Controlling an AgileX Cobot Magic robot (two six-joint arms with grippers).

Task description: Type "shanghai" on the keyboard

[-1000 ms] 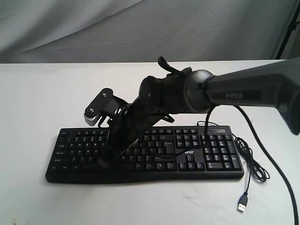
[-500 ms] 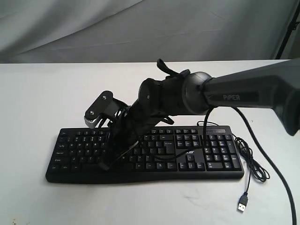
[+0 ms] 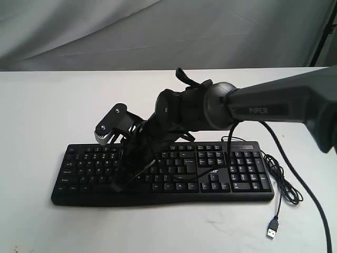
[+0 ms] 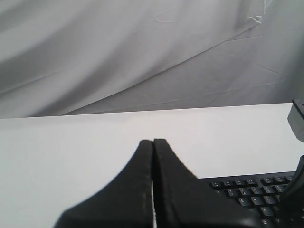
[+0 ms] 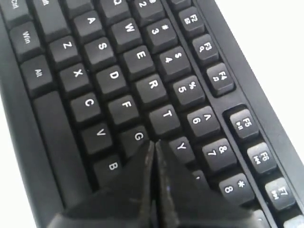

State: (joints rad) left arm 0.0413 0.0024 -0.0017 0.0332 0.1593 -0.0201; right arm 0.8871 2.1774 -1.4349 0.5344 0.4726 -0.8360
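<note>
Both pressed together: left gripper (image 4: pixel 153 141) off the keyboard (image 4: pixel 247 190), right gripper (image 5: pixel 153 142) seemingly touching it beside G (image 5: pixel 137 137).

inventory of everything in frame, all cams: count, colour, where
keyboard: 1, black, mid table
USB cable: 1, black, looped on table right of keyboard, plug lying loose
table: 1, white, under everything
backdrop cloth: 1, grey, behind table
right arm: 1, black and grey, reaching across keyboard
right gripper: 1, black, shut, tip by G and Y keys
left gripper: 1, black, shut, left wrist view only
</note>
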